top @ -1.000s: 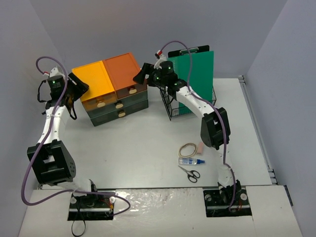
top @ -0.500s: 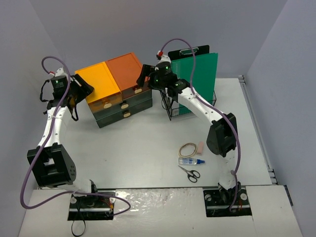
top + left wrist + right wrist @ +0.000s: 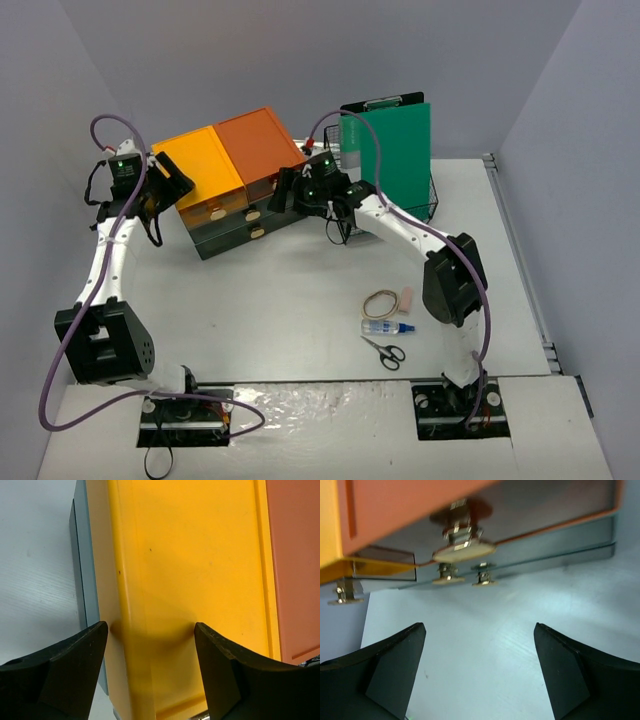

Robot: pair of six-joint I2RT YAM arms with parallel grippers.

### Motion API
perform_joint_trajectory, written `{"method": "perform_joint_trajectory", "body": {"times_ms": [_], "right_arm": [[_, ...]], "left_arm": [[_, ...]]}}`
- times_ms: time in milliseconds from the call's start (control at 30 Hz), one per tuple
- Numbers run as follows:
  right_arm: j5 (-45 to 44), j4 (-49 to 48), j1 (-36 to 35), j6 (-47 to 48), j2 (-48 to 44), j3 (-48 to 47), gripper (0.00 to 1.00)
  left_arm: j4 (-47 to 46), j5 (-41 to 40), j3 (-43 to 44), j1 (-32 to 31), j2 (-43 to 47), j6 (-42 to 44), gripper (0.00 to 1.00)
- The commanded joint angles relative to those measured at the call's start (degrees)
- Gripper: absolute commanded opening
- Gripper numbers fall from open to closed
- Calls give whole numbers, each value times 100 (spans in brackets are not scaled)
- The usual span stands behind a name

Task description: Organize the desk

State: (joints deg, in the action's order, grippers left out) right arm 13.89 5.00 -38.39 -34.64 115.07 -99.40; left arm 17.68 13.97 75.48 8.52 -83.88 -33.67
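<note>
The white desk (image 3: pixel 280 300) carries a dark drawer unit (image 3: pixel 240 215) with a yellow top (image 3: pixel 190 555) and an orange top (image 3: pixel 255 140). My left gripper (image 3: pixel 170 185) is at the unit's left end. Its jaws are open and straddle the yellow top's left edge (image 3: pixel 150 635), without clamping it. My right gripper (image 3: pixel 284 190) is well above the desk at the unit's front right corner. It (image 3: pixel 480 635) is open over bare desk, facing the drawer fronts and their brass handles (image 3: pixel 462 550).
A green clipboard (image 3: pixel 390 150) stands in a black wire rack (image 3: pixel 350 225) right of the drawers. A rubber band (image 3: pixel 380 300), a pink eraser (image 3: pixel 406 298), a glue bottle (image 3: pixel 385 326) and scissors (image 3: pixel 383 351) lie near the right arm's base.
The drawer unit has slid right and turned slightly, and my left gripper followed it. My right gripper dropped from above the orange top to the front of the drawers.
</note>
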Motion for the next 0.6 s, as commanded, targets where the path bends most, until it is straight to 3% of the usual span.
{"method": "perform_joint_trajectory", "body": {"times_ms": [0,133,267,567], "right_arm": [[170,-351,-152,44,-570,40,87],[237,-351,-158,21,-712,166,87],[258,-355,-283,4,-786,227,87],[765,-997,-683,-221,-627,223,87]], "left_arm": [[595,-628,425,-72,671,493,67],[1000,-1243,885,-86,928,803,68],[1110,-1337,1250,-79,1031,1009,68],[410,252,1670,-79,364,582,68]]}}
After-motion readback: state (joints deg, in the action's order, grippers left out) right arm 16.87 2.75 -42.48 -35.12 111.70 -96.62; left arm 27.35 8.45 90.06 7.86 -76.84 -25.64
